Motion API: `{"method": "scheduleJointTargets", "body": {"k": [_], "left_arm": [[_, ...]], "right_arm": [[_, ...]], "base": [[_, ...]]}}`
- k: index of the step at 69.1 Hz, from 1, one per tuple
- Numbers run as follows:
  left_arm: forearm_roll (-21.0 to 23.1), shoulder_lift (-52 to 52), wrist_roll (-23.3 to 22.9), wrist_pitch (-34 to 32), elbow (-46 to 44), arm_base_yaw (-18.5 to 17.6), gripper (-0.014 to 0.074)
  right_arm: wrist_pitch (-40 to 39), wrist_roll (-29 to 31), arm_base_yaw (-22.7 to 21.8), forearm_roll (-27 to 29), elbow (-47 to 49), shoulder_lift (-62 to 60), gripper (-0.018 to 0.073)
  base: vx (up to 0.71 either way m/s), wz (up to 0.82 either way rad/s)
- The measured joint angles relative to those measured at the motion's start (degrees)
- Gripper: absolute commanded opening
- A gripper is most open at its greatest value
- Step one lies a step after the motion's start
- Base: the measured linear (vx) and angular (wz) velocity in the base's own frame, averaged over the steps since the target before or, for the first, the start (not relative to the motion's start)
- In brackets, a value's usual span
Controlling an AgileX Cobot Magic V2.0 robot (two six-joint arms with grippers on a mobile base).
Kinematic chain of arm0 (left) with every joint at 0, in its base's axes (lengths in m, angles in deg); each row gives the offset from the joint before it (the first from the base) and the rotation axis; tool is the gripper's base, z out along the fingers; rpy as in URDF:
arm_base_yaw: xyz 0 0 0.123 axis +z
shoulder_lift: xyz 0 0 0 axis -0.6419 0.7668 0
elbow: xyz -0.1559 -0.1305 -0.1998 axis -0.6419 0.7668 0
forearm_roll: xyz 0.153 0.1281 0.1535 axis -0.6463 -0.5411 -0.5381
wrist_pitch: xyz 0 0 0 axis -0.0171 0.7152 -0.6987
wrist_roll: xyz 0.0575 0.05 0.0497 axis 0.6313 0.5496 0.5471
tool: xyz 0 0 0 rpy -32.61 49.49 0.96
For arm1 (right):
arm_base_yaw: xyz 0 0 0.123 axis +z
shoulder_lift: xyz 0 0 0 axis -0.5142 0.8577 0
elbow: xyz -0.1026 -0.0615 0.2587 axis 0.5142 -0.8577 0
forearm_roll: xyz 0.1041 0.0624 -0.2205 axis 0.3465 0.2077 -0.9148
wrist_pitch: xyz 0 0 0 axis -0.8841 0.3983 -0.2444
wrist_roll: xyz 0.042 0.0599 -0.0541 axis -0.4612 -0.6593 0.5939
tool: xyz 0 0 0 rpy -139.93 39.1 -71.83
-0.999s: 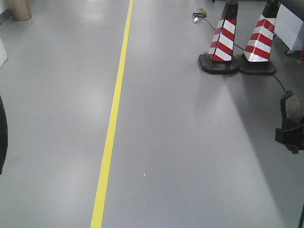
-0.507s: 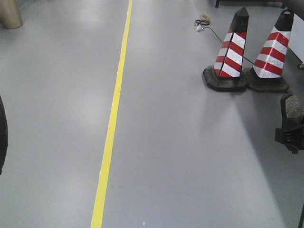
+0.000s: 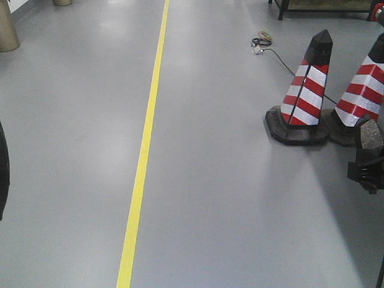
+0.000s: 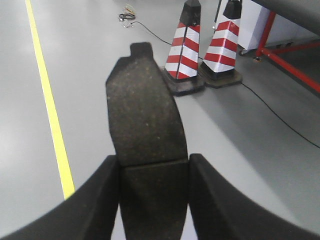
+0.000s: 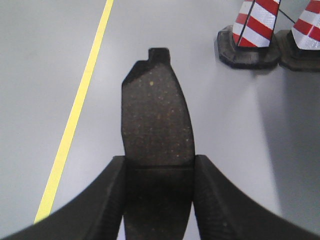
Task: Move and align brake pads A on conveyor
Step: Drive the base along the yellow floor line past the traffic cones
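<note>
Each gripper holds one brake pad, a dark gritty curved oblong with a small tab at its far end. In the left wrist view my left gripper (image 4: pixel 154 161) is shut on a pad (image 4: pixel 144 110) that points forward above the grey floor. In the right wrist view my right gripper (image 5: pixel 159 161) is shut on another pad (image 5: pixel 157 112) the same way. The front view has that right gripper (image 3: pixel 367 161) and its pad (image 3: pixel 371 133) at the right edge. I cannot tell whether the dark slab (image 4: pixel 295 9) on red rails (image 4: pixel 287 62) is the conveyor.
Two red-and-white striped cones (image 3: pixel 307 99) (image 3: pixel 367 90) on black bases stand on the floor ahead right, with a black cable (image 3: pixel 282 59) running past them. A yellow floor line (image 3: pixel 147 144) runs forward on the left. A tan cylinder (image 3: pixel 6 27) stands far left.
In the front view the cones have slid down and to the right and look nearer, so the base has moved across the floor. Both grippers keep their pads in the same place.
</note>
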Motion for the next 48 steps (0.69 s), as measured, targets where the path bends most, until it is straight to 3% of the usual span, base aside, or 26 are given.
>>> {"method": "scheduleJointTargets", "body": {"k": [48], "left_arm": [[0.00,0.00,0.00,0.00,0.00,0.00,0.0177]], "right_arm": [[0.00,0.00,0.00,0.00,0.00,0.00,0.0087]], "base": [[0.57,-0.01]]}}
